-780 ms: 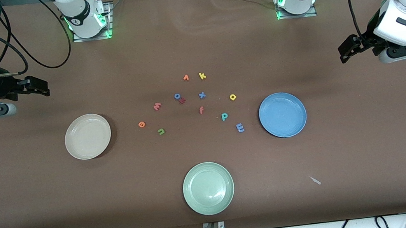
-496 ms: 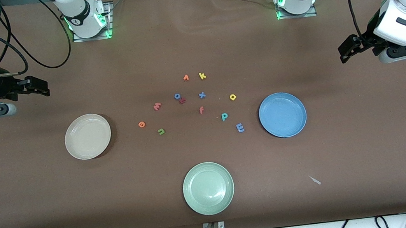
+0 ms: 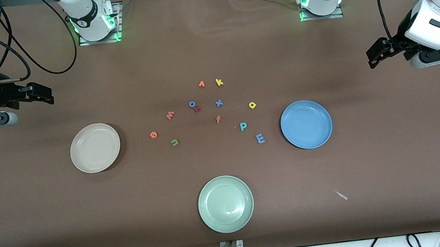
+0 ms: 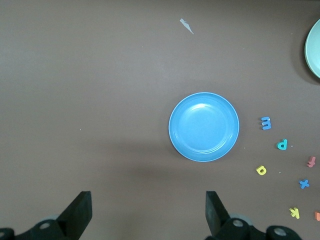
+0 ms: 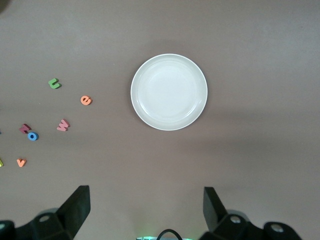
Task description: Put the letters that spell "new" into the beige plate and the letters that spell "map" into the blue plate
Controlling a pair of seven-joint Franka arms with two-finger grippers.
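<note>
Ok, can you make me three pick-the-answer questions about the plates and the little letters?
1. Where is the green n?
A. on the table between the plates
B. in the beige plate
C. in a gripper

2. How many plates are there?
A. two
B. three
C. four

3. The blue plate is:
A. full of letters
B. upside down
C. empty

Answers:
1 A, it lies on the table.
2 B, the beige plate, blue plate and green plate.
3 C, only blue shows inside.
</note>
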